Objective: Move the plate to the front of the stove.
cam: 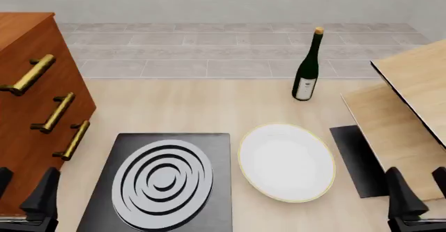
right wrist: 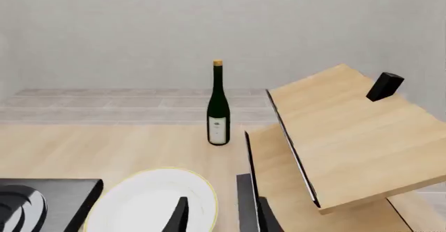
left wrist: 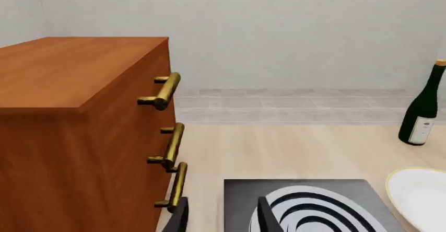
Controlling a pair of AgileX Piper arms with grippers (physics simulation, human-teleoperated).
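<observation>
Left gripper (cam: pixel 24 198) low at the near left table edge, fingers parted with a clear gap and gripping nothing; right gripper (cam: pixel 418 195) low at the near right edge, likewise parted and empty. Ahead and inward of the right gripper, lying flat on the pale wood table (cam: pixel 195 109): the plate (cam: pixel 286 161), white with a thin gold rim. Just right of the left gripper, and just beside the plate though apart from it: the stove (cam: pixel 164 182), ringed burner up. Close on the left gripper's outer side: wooden drawer cabinet (cam: pixel 28 112) with brass handles. Far ahead of the right gripper, upright beyond the plate: dark wine bottle (cam: pixel 307 70). Next to the right gripper: thin black mat (cam: pixel 359 161), partly under tilted wooden boards (cam: pixel 404 112)
</observation>
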